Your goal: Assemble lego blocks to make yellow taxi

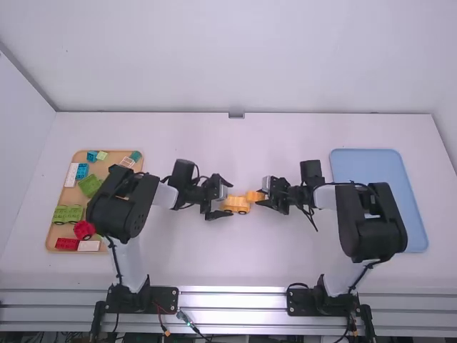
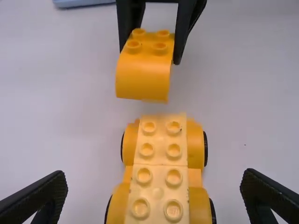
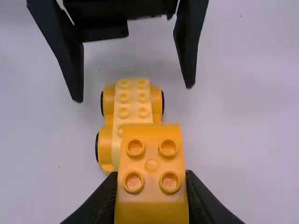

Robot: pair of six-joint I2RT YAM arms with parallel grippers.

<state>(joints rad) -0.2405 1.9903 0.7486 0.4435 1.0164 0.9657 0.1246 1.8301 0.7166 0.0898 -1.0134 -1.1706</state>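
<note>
In the high view my left gripper stands open at the left end of the yellow car base, and my right gripper is shut on an orange-yellow curved block at its right. The left wrist view has my left gripper with fingers apart on both sides of the wheeled base, studs up; the curved block is beyond it. In the right wrist view the curved block is between the fingers of my right gripper, covering part of the base.
A wooden tray with green, red, blue and white blocks lies at the left, partly under the left arm. A blue tray lies at the right, partly under the right arm.
</note>
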